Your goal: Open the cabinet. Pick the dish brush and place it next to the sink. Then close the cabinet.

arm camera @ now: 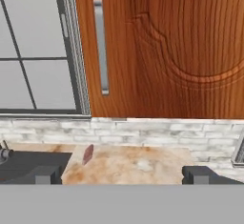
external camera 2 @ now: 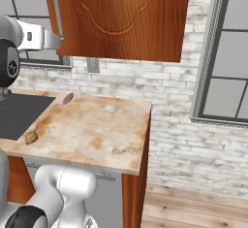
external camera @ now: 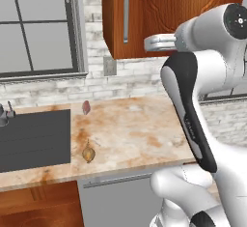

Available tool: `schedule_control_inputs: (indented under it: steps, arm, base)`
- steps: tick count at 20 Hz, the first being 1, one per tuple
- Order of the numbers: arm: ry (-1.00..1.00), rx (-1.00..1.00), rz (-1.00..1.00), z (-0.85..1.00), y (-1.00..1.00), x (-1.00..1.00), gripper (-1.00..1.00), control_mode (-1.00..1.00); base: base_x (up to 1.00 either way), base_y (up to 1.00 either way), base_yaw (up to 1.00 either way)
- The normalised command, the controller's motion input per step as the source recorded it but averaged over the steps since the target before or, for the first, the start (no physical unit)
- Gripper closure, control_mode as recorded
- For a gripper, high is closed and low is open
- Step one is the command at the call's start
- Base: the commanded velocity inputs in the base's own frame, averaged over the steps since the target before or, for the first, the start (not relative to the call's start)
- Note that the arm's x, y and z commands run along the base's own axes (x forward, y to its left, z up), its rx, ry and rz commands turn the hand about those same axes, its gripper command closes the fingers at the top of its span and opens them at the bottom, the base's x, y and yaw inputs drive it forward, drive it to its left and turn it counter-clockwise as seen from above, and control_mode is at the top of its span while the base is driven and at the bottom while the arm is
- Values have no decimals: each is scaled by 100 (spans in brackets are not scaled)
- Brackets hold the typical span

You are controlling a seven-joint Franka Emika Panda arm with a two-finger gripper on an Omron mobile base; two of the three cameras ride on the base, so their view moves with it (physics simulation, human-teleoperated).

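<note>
The reddish-brown wall cabinet [external camera: 164,13] [external camera 2: 121,13] [arm camera: 167,51] hangs above the counter with its door shut. Its vertical silver bar handle [external camera: 126,16] [external camera 2: 58,13] [arm camera: 100,46] runs along the door's left edge. My gripper [external camera: 149,42] [external camera 2: 51,39] [arm camera: 123,175] is raised in front of the door's lower part, a little short of it, open and holding nothing. The dish brush is hidden. The dark grey sink [external camera: 34,139] [external camera 2: 19,113] [arm camera: 33,161] lies in the beige marble counter at the left, with a small faucet [external camera: 6,112] [arm camera: 4,154].
A yellowish-brown onion-like lump [external camera: 88,153] [external camera 2: 31,137] lies by the sink's right rim near the counter front. A pinkish-purple lump [external camera: 86,107] [external camera 2: 68,98] [arm camera: 87,154] sits near the brick back wall. A window [external camera: 38,25] is left of the cabinet. The counter [external camera 2: 97,130] ends at the right.
</note>
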Motion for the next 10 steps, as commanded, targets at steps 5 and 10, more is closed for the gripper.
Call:
schedule_control_inputs:
  steps: [5, 10]
  arm:
    - [3, 0, 0, 0, 29, 60, -100, -100]
    - [0, 1, 0, 0, 32, 26, -100, -100]
  base:
    - [0, 0, 0]
    - [0, 0, 0]
